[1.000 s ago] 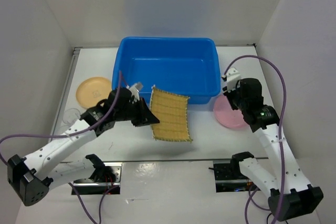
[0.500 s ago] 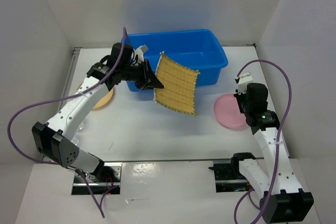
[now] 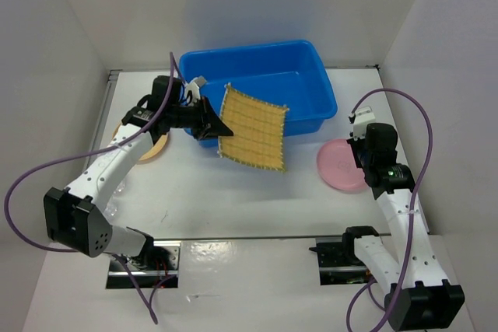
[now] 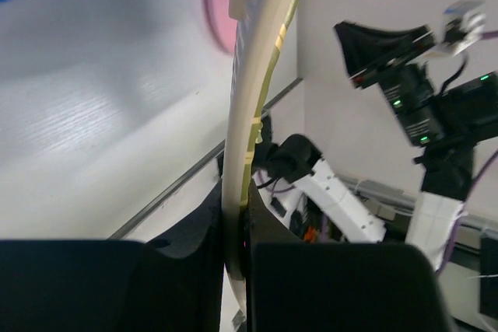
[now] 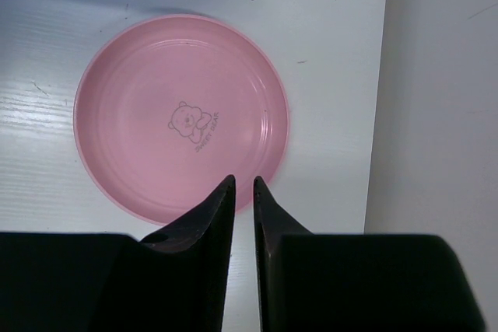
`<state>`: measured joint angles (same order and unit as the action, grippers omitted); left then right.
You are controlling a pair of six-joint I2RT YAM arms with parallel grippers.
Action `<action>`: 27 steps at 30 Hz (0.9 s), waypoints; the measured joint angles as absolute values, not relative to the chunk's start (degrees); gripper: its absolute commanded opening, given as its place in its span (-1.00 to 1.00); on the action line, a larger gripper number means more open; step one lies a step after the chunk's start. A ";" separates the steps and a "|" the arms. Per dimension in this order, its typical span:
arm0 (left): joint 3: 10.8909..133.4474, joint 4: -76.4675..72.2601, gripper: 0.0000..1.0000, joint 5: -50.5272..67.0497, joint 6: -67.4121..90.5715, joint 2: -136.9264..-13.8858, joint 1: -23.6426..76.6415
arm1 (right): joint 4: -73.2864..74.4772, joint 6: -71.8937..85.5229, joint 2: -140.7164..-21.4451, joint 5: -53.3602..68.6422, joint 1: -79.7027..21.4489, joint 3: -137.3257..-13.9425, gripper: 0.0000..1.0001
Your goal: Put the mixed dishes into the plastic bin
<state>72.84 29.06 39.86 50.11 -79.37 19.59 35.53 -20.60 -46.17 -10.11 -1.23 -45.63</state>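
My left gripper (image 3: 210, 124) is shut on the left edge of the yellowish woven mat (image 3: 253, 128). It holds the mat in the air, tilted, in front of the blue plastic bin's (image 3: 311, 110) front wall. In the left wrist view the mat (image 4: 250, 106) shows edge-on, pinched between my fingers (image 4: 194, 246). The pink plate (image 3: 338, 169) lies on the table to the right of the bin. My right gripper (image 5: 243, 186) hovers over its near rim (image 5: 181, 114), jaws almost together and empty. The tan-orange plate (image 3: 153, 148) lies left, half hidden by my left arm. The glass cups do not show clearly.
White walls close in the table on the left, back and right. The right wall stands just right of the pink plate (image 5: 443, 75). The right arm (image 4: 424, 106) shows in the left wrist view behind the mat.
My left arm lifted the mat off the table to the bin's front wall, then shifted it slightly left and down. The bin has shifted. The right gripper drew back over the pink plate.
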 measured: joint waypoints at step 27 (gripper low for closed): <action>99.74 4.14 -0.90 24.93 74.15 -126.65 21.65 | 35.18 -20.60 -47.59 -9.87 0.32 -45.60 -0.68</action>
<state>99.74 4.14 24.93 74.15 -126.65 21.65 35.18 -20.60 -47.59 -9.87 0.32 -45.60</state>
